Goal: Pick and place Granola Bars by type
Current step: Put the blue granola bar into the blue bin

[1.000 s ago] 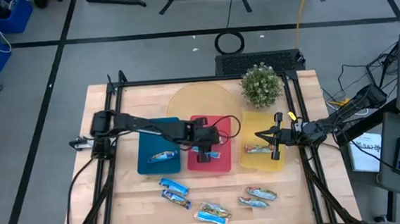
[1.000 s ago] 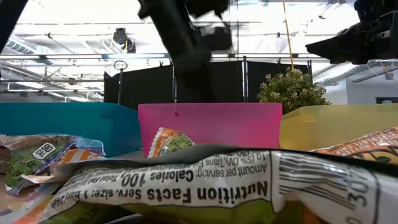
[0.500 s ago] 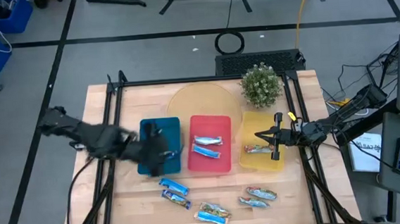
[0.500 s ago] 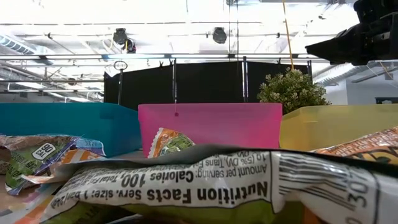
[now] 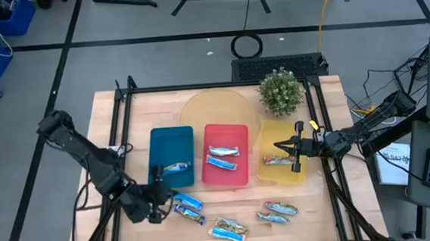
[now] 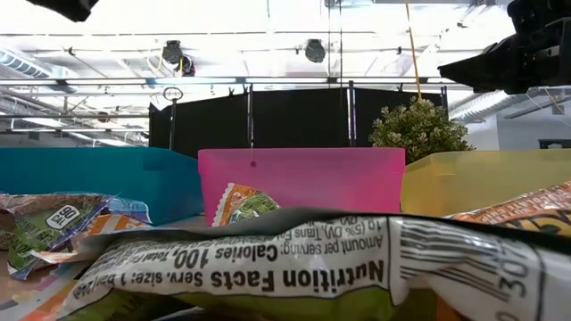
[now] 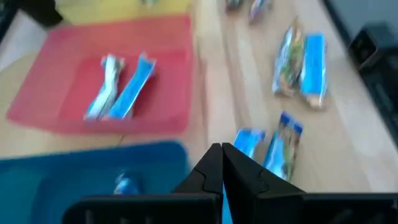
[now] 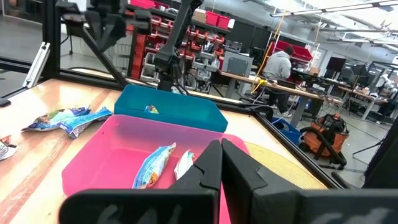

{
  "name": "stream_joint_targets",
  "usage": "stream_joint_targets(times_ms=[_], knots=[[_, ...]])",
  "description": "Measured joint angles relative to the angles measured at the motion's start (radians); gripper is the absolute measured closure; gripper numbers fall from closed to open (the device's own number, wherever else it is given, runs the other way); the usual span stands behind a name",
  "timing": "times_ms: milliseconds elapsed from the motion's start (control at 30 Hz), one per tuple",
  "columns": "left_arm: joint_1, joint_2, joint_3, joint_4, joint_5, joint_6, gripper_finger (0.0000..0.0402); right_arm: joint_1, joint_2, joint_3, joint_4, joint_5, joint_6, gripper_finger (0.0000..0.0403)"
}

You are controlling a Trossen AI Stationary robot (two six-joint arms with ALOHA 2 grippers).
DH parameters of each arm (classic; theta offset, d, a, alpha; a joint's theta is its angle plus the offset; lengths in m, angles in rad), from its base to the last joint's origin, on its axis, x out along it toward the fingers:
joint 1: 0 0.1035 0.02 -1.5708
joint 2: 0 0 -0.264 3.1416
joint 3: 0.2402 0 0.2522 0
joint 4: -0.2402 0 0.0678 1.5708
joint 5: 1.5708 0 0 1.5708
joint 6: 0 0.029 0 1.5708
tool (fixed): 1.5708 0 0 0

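A grey floor crossed by dark lines surrounds the pale wooden counter (image 5: 138,103), which is fenced by a black frame. Beyond it, the low view shows a bright ceiling with beams and a black screen; the right wrist view shows shelving with red bins and a person (image 8: 278,62) seated at a far bench.

On the counter three trays sit side by side: the blue tray (image 5: 170,143), the red tray (image 5: 239,173) and the yellow tray (image 5: 279,173). A round wooden board (image 5: 213,109) and a small potted plant (image 5: 280,90) stand behind them.

The left gripper (image 5: 160,205) hangs over the counter's front left, just beside two loose bars, its fingers pressed together. The right gripper (image 5: 292,154) hovers over the yellow tray, fingers likewise together.

The Granola Bars (image 5: 229,229): one in the blue tray, two in the red, one in the yellow, six loose along the counter's front edge.
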Motion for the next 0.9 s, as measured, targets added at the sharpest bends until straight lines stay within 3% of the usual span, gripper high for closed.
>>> stream_joint_targets(times_ms=[100,233,400,600,767,900], knots=[[0.0,-0.001,-0.093,0.196,-0.037,0.068,0.0397,0.0,0.0,0.0,0.003,0.0,0.0,0.0403],[0.015,-0.001,-0.224,0.477,0.014,0.205,0.0395,0.0,0.0,0.0,0.005,0.0,0.0,0.0403],[0.042,-0.011,-0.362,0.717,0.005,0.344,0.0394,0.0,0.0,0.0,0.004,0.0,-0.001,0.0403],[0.112,-0.013,-0.416,0.759,0.193,0.22,0.0394,0.0,0.0,0.0,-0.004,0.0,-0.003,0.0403],[0.094,0.051,-0.398,0.744,0.197,0.128,0.0362,0.0,0.0,0.0,-0.003,0.0,-0.006,0.0403],[0.054,0.118,-0.332,0.699,0.216,0.077,0.0313,0.0,0.0,0.0,-0.004,0.0,0.0,0.0403]])
